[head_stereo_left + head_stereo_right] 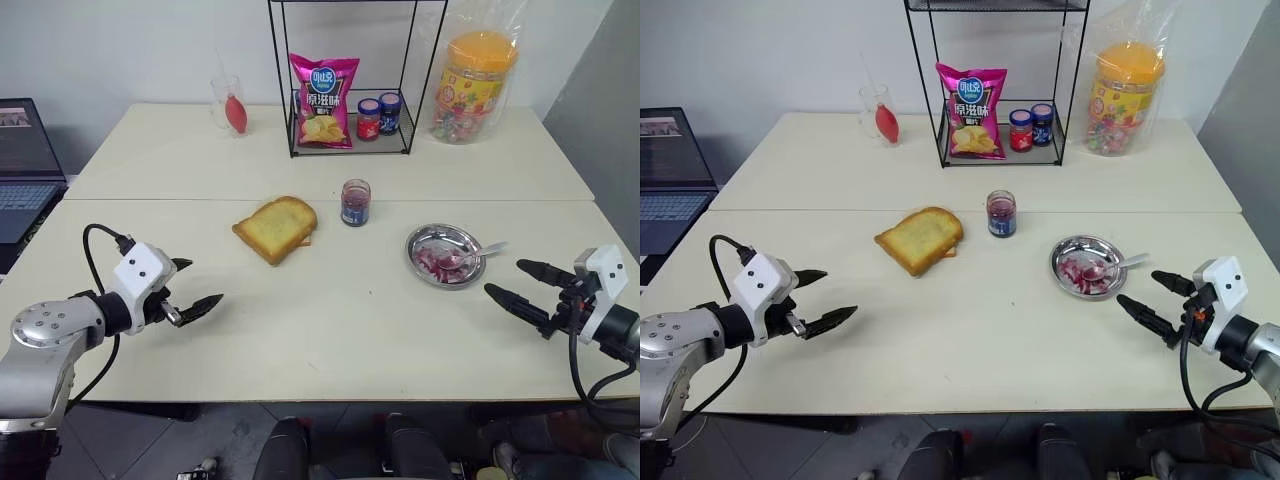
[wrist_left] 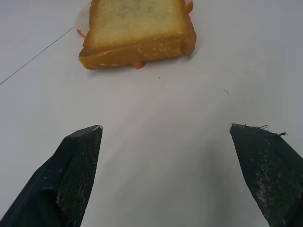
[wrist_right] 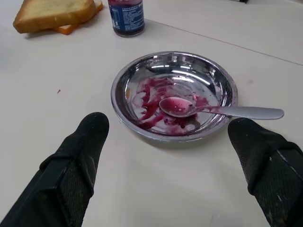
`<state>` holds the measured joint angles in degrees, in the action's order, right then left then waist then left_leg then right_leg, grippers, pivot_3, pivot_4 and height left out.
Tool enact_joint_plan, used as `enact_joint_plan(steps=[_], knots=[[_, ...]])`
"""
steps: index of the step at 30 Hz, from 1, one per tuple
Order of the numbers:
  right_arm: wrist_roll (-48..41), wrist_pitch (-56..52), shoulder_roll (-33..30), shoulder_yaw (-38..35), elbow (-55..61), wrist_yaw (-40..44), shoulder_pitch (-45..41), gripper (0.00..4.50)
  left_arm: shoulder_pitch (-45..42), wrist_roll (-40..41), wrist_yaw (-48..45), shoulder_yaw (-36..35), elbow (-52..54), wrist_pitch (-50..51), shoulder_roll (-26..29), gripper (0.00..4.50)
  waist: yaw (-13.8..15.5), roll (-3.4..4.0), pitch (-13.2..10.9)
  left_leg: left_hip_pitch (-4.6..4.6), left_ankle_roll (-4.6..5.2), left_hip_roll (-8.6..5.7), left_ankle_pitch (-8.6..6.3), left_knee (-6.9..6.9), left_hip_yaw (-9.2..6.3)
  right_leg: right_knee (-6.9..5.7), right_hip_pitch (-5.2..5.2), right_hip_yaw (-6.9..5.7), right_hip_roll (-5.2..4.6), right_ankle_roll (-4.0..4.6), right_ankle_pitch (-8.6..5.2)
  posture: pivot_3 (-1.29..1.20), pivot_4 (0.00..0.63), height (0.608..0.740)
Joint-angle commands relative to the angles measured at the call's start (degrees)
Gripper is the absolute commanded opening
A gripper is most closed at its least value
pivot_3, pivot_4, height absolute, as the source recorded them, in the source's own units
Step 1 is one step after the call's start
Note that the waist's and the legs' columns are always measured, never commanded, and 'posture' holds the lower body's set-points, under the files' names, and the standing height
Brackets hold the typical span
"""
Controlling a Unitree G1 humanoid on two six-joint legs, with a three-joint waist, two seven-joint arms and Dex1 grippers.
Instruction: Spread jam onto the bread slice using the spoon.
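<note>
The bread slice (image 1: 277,227), thick, golden and browner at the crust, lies flat on the worktop (image 1: 330,320). The spoon (image 3: 218,110) rests in a steel dish (image 3: 124,82), bowl inside, handle over the rim. The jam (image 3: 152,97) streaks the dish and fills the spoon's bowl

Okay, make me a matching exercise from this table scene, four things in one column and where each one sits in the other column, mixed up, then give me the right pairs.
Things:
1. spoon
2. bread slice
3. small jam jar
4. pink chip bag

Places:
A. standing inside the black wire rack at the back of the table
B. lying flat on the table in front of the open left gripper
C. bowl end resting in the jam-smeared steel dish, handle over its rim
D. upright on the table between the bread and the dish

Pairs: 1-C, 2-B, 3-D, 4-A
</note>
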<state>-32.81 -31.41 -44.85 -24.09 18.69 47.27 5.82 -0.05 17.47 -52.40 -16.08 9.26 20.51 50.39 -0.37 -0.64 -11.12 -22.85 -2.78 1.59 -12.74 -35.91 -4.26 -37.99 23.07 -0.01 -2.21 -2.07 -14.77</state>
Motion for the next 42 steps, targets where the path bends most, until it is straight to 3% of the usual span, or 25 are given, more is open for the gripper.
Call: enact_joint_plan(steps=[1,8,15,22,27,31,42], knots=[[-1.3,0.4,-0.6,-1.5,2.9,0.9,0.7,4.47,0.1,0.9,-0.3,-1.6,1.8,-1.8,0.0,4.50,0.0,0.00,0.0,0.00,0.00,0.00,0.00,0.00,0.00,0.00,0.01,0.00,0.00,0.00,0.00,0.00,0.150,0.740],[-1.9,0.0,-1.6,-1.8,4.3,2.3,2.3,4.47,-0.3,0.8,0.6,-0.9,1.1,-2.2,-0.8,4.50,0.0,0.00,0.0,0.00,0.00,0.00,0.00,-0.01,0.06,0.00,0.02,0.09,0.00,0.01,0.00,0.00,0.150,0.740],[-2.4,-0.9,-1.6,-0.2,6.8,1.7,2.1,4.47,-4.1,3.4,6.9,-2.1,0.9,3.4,-6.1,4.50,0.0,-0.03,0.0,0.02,0.00,0.00,0.00,-0.06,0.19,0.00,0.04,0.26,0.03,-0.25,0.17,0.00,0.150,0.740],[-4.7,-2.8,-2.4,6.9,15.6,1.0,-4.1,4.47,-15.0,9.8,18.3,-3.8,-4.1,16.5,-14.7,4.50,-0.1,-0.24,0.1,0.07,0.00,0.00,0.01,-0.17,0.29,0.00,0.03,0.42,0.08,-0.32,0.36,0.00,0.150,0.740],[-3.6,-4.0,-1.2,11.6,17.4,-2.1,-9.1,4.47,-18.9,9.8,21.6,-3.2,-7.5,19.5,-16.6,4.50,-0.2,-0.40,0.2,0.07,-0.01,0.01,0.02,-0.20,0.32,0.03,0.04,0.48,0.13,-0.36,0.48,0.00,0.150,0.740],[-1.9,-6.5,0.9,21.0,18.5,-4.7,-17.7,4.47,-26.6,9.3,26.2,-1.0,-17.6,21.6,-22.2,4.50,-0.1,-0.42,0.2,0.03,-0.01,0.00,0.02,-0.20,0.43,0.07,0.10,0.58,0.13,-0.40,0.52,0.00,0.150,0.740],[-0.4,-6.3,0.3,21.7,18.7,-4.5,-16.8,4.47,-38.8,6.6,30.0,-1.6,-37.9,16.0,-26.0,4.50,0.1,-0.69,0.3,-0.01,-0.02,-0.01,0.04,-0.23,0.52,0.15,0.13,0.68,0.15,-0.42,0.62,0.00,0.150,0.740]])
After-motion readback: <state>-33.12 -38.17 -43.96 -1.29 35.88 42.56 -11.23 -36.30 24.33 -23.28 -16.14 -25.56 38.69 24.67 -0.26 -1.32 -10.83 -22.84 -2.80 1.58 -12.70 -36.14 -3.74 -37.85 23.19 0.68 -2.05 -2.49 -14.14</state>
